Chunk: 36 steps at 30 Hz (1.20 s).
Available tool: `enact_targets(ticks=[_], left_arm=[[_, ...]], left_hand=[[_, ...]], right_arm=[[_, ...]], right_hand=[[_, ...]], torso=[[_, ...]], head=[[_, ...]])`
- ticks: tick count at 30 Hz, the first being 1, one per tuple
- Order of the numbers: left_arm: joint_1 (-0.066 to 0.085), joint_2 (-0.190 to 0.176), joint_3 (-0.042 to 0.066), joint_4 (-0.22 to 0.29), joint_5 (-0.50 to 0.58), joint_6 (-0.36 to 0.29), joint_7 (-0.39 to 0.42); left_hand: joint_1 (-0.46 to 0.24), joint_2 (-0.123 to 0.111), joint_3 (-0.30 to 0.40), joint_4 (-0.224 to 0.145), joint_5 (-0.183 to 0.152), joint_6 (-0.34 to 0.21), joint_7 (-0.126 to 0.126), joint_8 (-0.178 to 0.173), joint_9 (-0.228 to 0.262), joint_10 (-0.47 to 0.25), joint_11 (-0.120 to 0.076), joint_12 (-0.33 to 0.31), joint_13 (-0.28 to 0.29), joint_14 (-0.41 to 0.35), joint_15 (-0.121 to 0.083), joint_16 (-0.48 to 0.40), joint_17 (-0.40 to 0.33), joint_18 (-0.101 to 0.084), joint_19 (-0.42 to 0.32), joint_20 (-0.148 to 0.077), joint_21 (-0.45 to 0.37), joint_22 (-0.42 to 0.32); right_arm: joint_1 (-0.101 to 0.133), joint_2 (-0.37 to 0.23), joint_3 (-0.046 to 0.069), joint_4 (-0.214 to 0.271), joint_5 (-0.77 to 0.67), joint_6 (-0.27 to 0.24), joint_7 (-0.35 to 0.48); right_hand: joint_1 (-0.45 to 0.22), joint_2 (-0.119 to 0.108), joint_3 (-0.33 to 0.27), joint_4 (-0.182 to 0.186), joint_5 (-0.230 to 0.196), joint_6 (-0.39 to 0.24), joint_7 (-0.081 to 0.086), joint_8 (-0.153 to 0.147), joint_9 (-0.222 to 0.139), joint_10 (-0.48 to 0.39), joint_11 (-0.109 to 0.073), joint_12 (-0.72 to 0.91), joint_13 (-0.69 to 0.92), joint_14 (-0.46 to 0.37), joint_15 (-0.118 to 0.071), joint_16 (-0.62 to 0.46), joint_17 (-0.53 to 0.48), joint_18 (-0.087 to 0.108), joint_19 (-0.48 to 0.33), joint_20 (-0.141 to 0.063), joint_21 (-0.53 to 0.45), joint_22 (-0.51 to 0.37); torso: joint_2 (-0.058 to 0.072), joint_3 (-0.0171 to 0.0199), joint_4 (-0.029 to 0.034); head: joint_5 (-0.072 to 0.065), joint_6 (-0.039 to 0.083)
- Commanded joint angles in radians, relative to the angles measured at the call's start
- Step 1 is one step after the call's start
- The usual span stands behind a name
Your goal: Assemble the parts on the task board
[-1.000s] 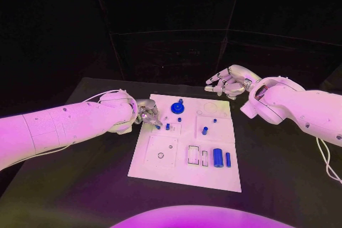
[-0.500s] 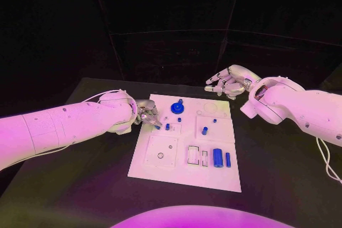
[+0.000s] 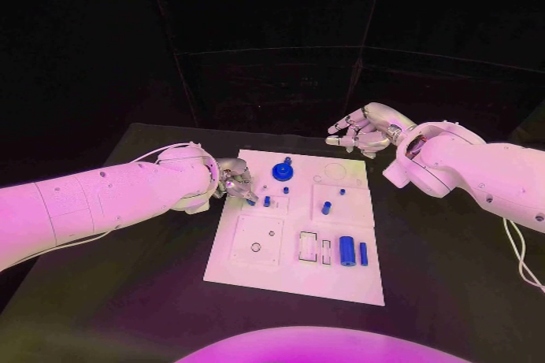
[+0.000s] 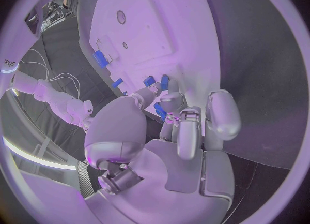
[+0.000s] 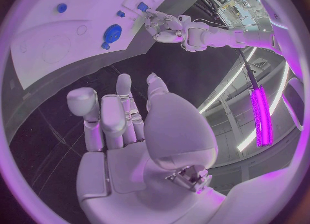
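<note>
The white task board [image 3: 295,280] lies in the middle of the table. A blue gear [image 3: 283,171] stands near its far edge, small blue pegs [image 3: 326,208] sit mid-board, and two blue cylinders [image 3: 347,250] lie near its right side. My left hand [image 3: 235,182] hovers at the board's left edge and pinches a small blue part [image 4: 159,111] between thumb and finger, just above the board near another peg [image 3: 267,201]. My right hand [image 3: 365,131] is raised beyond the board's far right corner, fingers apart and holding nothing. In the right wrist view the gear [image 5: 113,30] and the left hand [image 5: 165,27] are visible.
A square recess with a small hole [image 3: 257,245] and rectangular slots [image 3: 308,246] are on the board's near half. The black table [image 3: 125,300] surrounds the board, with bare room on both sides and in front.
</note>
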Motion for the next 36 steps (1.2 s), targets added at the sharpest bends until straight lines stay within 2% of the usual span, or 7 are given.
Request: enact_targets(ticks=[1, 3, 6, 11, 21, 30, 36], left_arm=[[-0.003, 0.004, -0.003, -0.002, 0.008, 0.003, 0.002], [-0.003, 0.005, -0.003, -0.005, 0.009, 0.0, 0.002], [-0.003, 0.008, -0.003, -0.01, 0.01, -0.001, 0.003], [-0.002, 0.014, -0.002, -0.02, 0.012, -0.004, 0.003], [-0.001, 0.021, -0.002, -0.037, 0.012, -0.005, 0.003], [0.0, 0.03, -0.002, -0.057, 0.022, -0.015, 0.003], [0.0, 0.036, -0.002, -0.064, 0.031, -0.014, 0.003]], left_hand=[[-0.032, -0.011, -0.012, 0.021, 0.005, 0.006, -0.003, 0.002, -0.003, 0.006, -0.002, 0.005, 0.003, 0.104, -0.009, 0.003, 0.263, 0.004, 0.007, 0.0, 0.007, 0.002], [-0.047, -0.016, -0.016, 0.029, 0.005, 0.009, -0.004, 0.003, -0.002, 0.007, -0.002, 0.007, 0.005, 0.104, -0.01, 0.003, 0.263, 0.004, 0.008, -0.001, 0.007, 0.004], [-0.065, -0.027, -0.024, 0.038, 0.004, 0.011, -0.004, 0.005, -0.002, 0.008, -0.003, 0.01, 0.007, 0.104, -0.011, 0.003, 0.263, 0.003, 0.01, -0.002, 0.009, 0.007], [-0.079, -0.03, -0.028, 0.047, 0.005, 0.012, -0.005, 0.006, -0.001, 0.009, -0.003, 0.013, 0.01, 0.104, -0.011, 0.003, 0.263, 0.003, 0.01, -0.003, 0.009, 0.008], [-0.093, -0.03, -0.03, 0.057, 0.005, 0.014, -0.005, 0.007, -0.001, 0.01, -0.003, 0.015, 0.012, 0.104, -0.012, 0.003, 0.263, 0.003, 0.011, -0.003, 0.01, 0.01], [-0.103, -0.016, -0.026, 0.07, 0.005, 0.016, -0.007, 0.01, 0.001, 0.011, -0.005, 0.019, 0.015, 0.104, -0.012, 0.003, 0.263, 0.002, 0.013, -0.004, 0.012, 0.013], [-0.085, -0.002, -0.011, 0.058, 0.005, 0.014, -0.01, 0.013, 0.004, 0.012, -0.008, 0.021, 0.017, 0.104, -0.015, 0.003, 0.263, 0.002, 0.014, -0.005, 0.013, 0.017]], right_arm=[[0.002, -0.001, 0.001, 0.001, 0.0, 0.003, 0.008], [0.002, -0.001, 0.001, 0.001, 0.0, 0.004, 0.007], [0.002, -0.003, 0.001, 0.0, -0.001, 0.01, 0.0], [0.002, -0.005, 0.001, -0.001, -0.001, 0.017, -0.006], [0.002, -0.012, 0.0, 0.002, -0.001, 0.017, -0.009], [0.002, -0.009, 0.0, 0.002, -0.001, 0.017, -0.008], [0.002, -0.009, 0.0, 0.002, -0.001, 0.017, -0.008]], right_hand=[[-0.002, 0.006, -0.007, -0.002, 0.005, 0.006, 0.003, 0.001, -0.001, -0.009, 0.0, -0.004, -0.001, 0.006, -0.005, -0.005, 0.0, 0.015, -0.004, -0.001, -0.007, -0.001], [-0.002, 0.006, -0.007, -0.002, 0.005, 0.006, 0.003, 0.001, -0.001, -0.009, 0.0, -0.004, -0.001, 0.006, -0.005, -0.005, 0.0, 0.015, -0.004, -0.001, -0.007, -0.001], [-0.002, 0.006, -0.008, -0.001, 0.006, 0.006, 0.003, 0.001, -0.001, -0.01, 0.0, -0.004, -0.002, 0.006, -0.005, -0.007, -0.001, 0.015, -0.006, 0.0, -0.009, -0.004], [-0.003, 0.006, -0.011, 0.001, 0.006, 0.005, 0.003, 0.0, -0.001, -0.012, 0.0, -0.005, -0.003, 0.004, -0.005, -0.014, -0.01, 0.018, -0.013, 0.0, -0.016, -0.019], [-0.004, 0.006, -0.012, 0.003, 0.007, 0.005, 0.003, 0.0, -0.001, -0.014, 0.0, -0.006, -0.004, 0.003, -0.004, -0.019, -0.015, 0.019, -0.017, 0.0, -0.02, -0.026], [-0.004, 0.006, -0.014, 0.004, 0.007, 0.005, 0.003, 0.0, -0.001, -0.015, 0.001, -0.007, -0.005, 0.002, -0.004, -0.021, -0.017, 0.019, -0.018, 0.0, -0.022, -0.029], [-0.004, 0.006, -0.014, 0.004, 0.007, 0.005, 0.003, 0.0, -0.001, -0.015, 0.001, -0.007, -0.005, 0.002, -0.004, -0.021, -0.017, 0.019, -0.018, 0.0, -0.022, -0.029]], torso=[[0.0, 0.0007, -0.0001], [-0.001, 0.0011, -0.0017], [0.0, -0.0009, -0.002], [-0.001, -0.0003, -0.0034], [-0.001, 0.0001, 0.0012], [0.0, 0.0001, -0.0012], [0.0, 0.0005, -0.001]], head=[[0.0, 0.0], [0.001, 0.0], [-0.002, 0.001], [-0.003, 0.001], [-0.006, 0.001], [-0.004, 0.002], [-0.006, 0.001]])
